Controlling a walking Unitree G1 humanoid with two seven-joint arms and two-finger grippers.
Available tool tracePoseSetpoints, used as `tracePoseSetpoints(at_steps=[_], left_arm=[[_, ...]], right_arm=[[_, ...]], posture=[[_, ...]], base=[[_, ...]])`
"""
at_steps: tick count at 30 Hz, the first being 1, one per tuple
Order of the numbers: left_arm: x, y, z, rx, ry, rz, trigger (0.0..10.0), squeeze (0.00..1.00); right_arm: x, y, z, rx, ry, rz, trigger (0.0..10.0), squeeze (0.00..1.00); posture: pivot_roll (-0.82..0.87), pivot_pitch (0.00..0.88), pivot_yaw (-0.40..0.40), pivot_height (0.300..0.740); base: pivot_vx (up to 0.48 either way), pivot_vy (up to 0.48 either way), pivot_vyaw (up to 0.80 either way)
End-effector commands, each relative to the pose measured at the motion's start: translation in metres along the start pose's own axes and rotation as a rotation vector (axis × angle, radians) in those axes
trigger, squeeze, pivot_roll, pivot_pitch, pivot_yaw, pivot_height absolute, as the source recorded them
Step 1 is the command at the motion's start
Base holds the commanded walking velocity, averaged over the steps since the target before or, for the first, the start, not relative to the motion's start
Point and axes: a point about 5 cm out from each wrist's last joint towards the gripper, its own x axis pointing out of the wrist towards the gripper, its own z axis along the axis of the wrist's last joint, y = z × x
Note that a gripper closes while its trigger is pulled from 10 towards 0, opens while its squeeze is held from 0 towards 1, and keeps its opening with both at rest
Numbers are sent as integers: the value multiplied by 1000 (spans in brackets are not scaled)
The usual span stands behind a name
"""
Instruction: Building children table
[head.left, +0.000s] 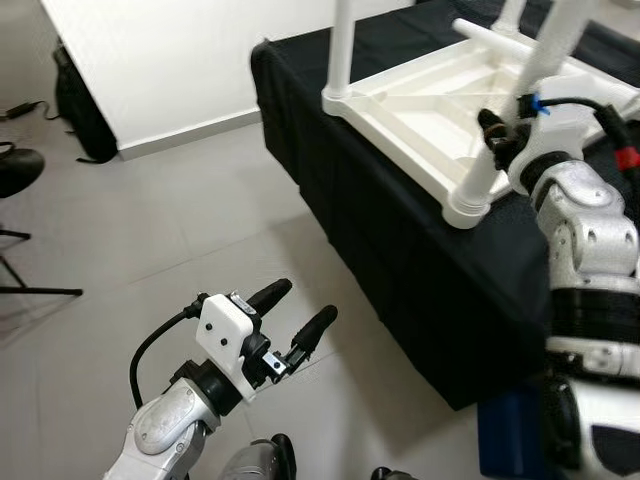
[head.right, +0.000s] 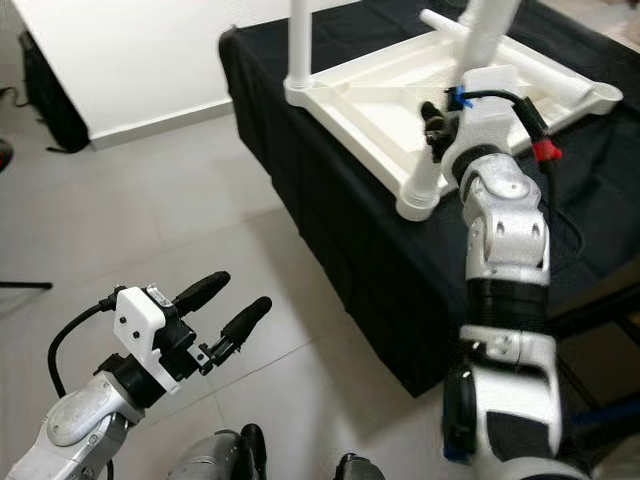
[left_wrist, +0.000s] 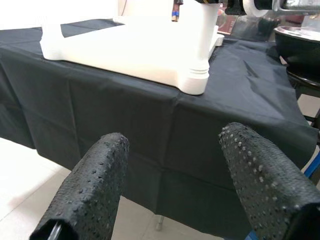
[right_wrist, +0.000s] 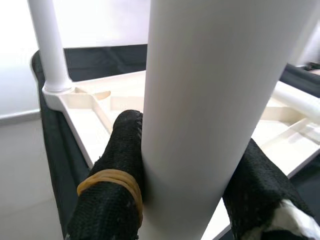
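- Children's table (head.left: 420, 105), white plastic, lies upside down on the black-draped worktop (head.left: 400, 250), at its near-left corner; legs point up.
- Right arm is bent upward and reaches over the worktop edge; right gripper (head.right: 437, 118) is clamped around the nearest table leg (head.left: 497, 150), one finger (right_wrist: 117, 175) on each side.
- Left gripper (head.left: 300, 315) hangs over the tiled floor (head.left: 150, 220), well apart from the table, fingers spread, holding nothing.

Open floor (head.left: 200, 200) surrounds the left tool (head.left: 296, 312); the black-draped table (head.left: 400, 270) walls off its right.
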Motion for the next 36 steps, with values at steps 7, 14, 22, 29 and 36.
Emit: tracePoseSetpoints(at_steps=[7,14,22,29,36], left_arm=[[-2,-1,-3,-12,14,0,10000,0],[-3,-1,-3,-16,14,-10,10000,0],[-3,-2,-5,-22,19,-24,10000,0],[-2,-1,-6,-24,20,-24,10000,0],[-1,-2,-6,-22,20,-27,10000,0]], right_arm=[[-8,1,-34,-76,155,-71,8196,0],[-6,-2,-22,-70,78,1,10000,1000],[-2,-17,1,-40,-20,99,10000,1000],[-5,-33,27,13,-93,318,10000,1000],[-10,-39,48,7,-157,538,10000,0]], posture=[[2,237,-19,740],[4,235,-14,740],[-4,235,-10,740],[-2,237,-11,740],[1,233,-12,740]], base=[[0,0,0],[0,0,0],[0,0,0],[0,0,0],[0,0,0]])
